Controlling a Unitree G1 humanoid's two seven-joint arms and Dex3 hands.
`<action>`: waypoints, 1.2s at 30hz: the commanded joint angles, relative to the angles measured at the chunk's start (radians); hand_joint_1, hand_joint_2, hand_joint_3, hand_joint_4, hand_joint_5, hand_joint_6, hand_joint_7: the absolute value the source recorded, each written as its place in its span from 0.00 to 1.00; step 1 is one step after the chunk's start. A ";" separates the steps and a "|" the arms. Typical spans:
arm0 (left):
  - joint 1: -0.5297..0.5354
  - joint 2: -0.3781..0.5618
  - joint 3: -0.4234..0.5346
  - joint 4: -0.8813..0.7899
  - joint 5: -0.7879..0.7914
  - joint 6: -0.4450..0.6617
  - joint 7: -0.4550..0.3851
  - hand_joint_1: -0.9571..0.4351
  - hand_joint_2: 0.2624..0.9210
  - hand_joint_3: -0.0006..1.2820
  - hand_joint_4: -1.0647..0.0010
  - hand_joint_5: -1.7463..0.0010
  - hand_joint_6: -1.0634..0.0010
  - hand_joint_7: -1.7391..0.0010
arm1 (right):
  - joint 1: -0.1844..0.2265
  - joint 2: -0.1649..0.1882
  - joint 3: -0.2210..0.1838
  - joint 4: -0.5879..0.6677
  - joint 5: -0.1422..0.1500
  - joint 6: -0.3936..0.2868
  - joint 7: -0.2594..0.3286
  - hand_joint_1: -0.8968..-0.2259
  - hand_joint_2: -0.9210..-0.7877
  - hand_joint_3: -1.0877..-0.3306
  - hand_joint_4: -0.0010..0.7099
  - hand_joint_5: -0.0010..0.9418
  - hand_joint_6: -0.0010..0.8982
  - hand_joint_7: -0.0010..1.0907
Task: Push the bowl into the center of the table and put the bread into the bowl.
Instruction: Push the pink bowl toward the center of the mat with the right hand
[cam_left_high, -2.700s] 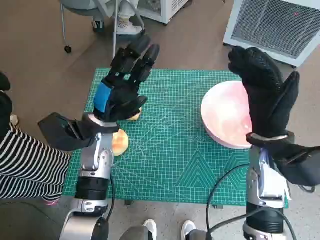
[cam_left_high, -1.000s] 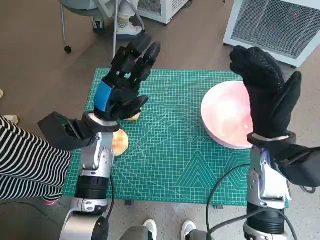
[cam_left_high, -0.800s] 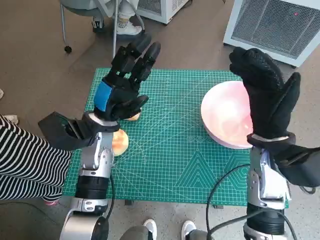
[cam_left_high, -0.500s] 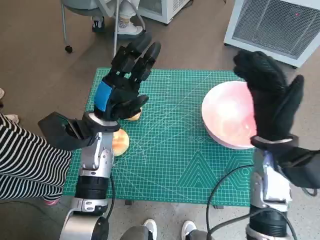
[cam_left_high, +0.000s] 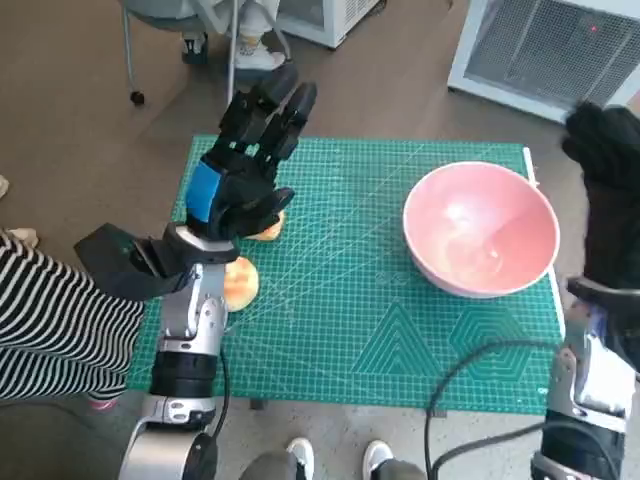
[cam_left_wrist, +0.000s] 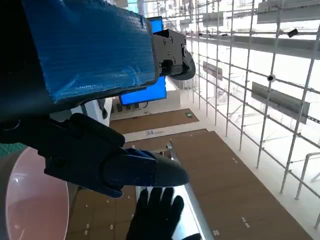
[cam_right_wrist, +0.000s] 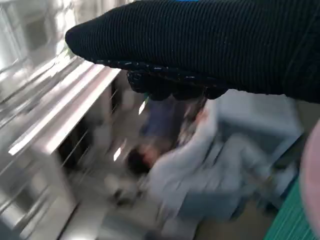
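A pink bowl stands on the right part of the green cutting mat, close to the mat's right edge. Two pieces of bread lie at the mat's left: one beside my left forearm, another mostly hidden under my left hand. My left hand is raised above the mat's left side, fingers spread and holding nothing. My right hand in its black glove is upright just off the mat's right edge, beside the bowl, fingers straight. In the left wrist view the bowl's rim shows, with the right glove beyond it.
A white grilled unit stands on the floor behind the table's right corner. A chair leg and a person's shoes are behind the left. A striped sleeve is at the left edge. Feet show at the front.
My right hand has swung from over the bowl out to the right, past the mat's edge, uncovering the whole bowl. The left hand, bowl and bread have stayed put.
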 joint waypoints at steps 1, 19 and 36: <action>-0.001 -0.004 -0.001 0.010 0.010 -0.014 0.009 0.23 1.00 0.20 0.90 1.00 1.00 0.74 | -0.010 -0.020 -0.029 0.120 -0.009 0.009 -0.043 0.34 0.00 0.35 0.21 0.02 0.07 0.31; 0.000 0.001 -0.001 0.018 0.003 -0.019 0.003 0.23 1.00 0.21 0.90 1.00 1.00 0.74 | -0.110 -0.065 -0.084 0.599 0.012 -0.044 -0.052 0.46 0.00 0.27 0.21 0.01 0.06 0.32; 0.002 0.016 0.010 0.023 0.001 -0.021 -0.013 0.22 1.00 0.21 0.90 1.00 1.00 0.75 | -0.208 -0.004 -0.079 0.832 0.019 -0.017 -0.056 0.46 0.00 0.30 0.23 0.01 0.12 0.27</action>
